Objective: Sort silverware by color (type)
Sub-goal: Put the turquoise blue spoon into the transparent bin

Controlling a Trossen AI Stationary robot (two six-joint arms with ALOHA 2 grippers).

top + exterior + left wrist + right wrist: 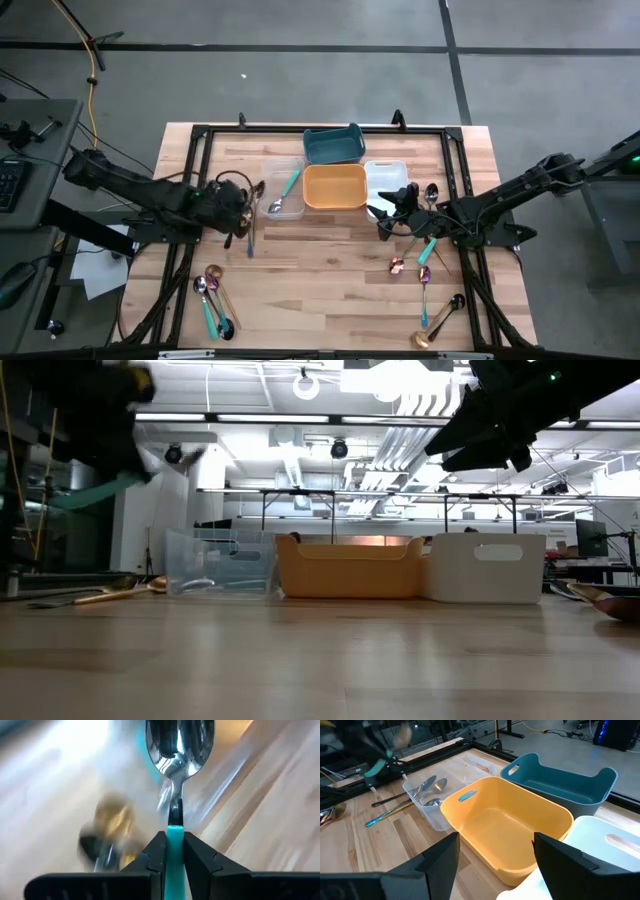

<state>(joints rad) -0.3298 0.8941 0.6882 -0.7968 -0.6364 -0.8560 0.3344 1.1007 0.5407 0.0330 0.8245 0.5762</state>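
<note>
Holding a teal-handled spoon (176, 785) clamped in its fingers, the left gripper (175, 851) hangs by the clear bin (284, 187). Next it probably needs lining up over that bin, then letting go. Right gripper (492, 852) waits with fingers spread by the white bin.

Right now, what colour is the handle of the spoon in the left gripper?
Teal, with a silver bowl. The left gripper is shut on the spoon; the left wrist view shows it best.

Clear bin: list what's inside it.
The clear bin holds one teal-handled spoon.
</note>
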